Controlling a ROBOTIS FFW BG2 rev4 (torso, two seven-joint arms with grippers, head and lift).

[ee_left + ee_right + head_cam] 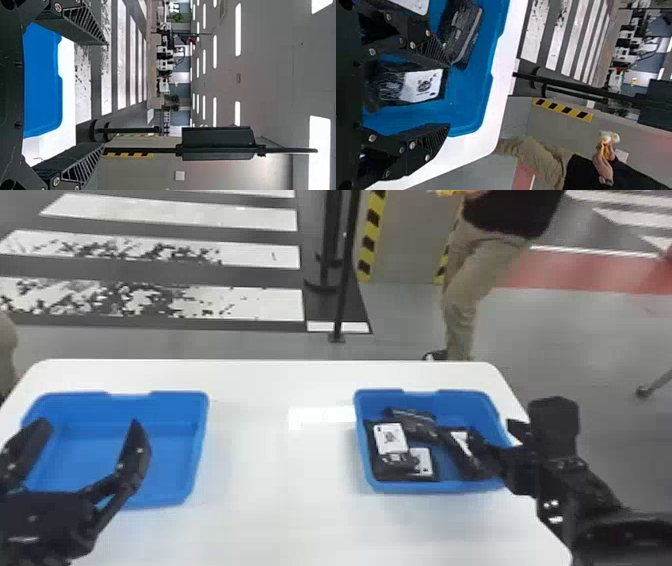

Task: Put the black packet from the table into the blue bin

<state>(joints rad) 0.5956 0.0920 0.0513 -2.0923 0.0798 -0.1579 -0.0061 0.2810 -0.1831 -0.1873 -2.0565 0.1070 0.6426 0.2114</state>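
Observation:
In the head view, my right gripper point(482, 432) is over the right part of the right blue bin point(377, 486). A black packet with a white label point(461, 440) lies in that bin beneath its fingers. The right wrist view has the gripper point(449, 95) open, with the labelled black packet point(421, 85) lying between its fingers, not clamped. Other black packets point(391, 438) are in the same bin. My left gripper point(91, 425) stands open over the left blue bin point(199, 435); the left wrist view also shows the gripper point(104, 94) open, nothing between its fingertips.
Both bins stand on a white table point(280, 480), one at each side, with a wide strip of tabletop between them. Beyond the table's far edge stands a black post point(345, 265). A person is behind the table at the right.

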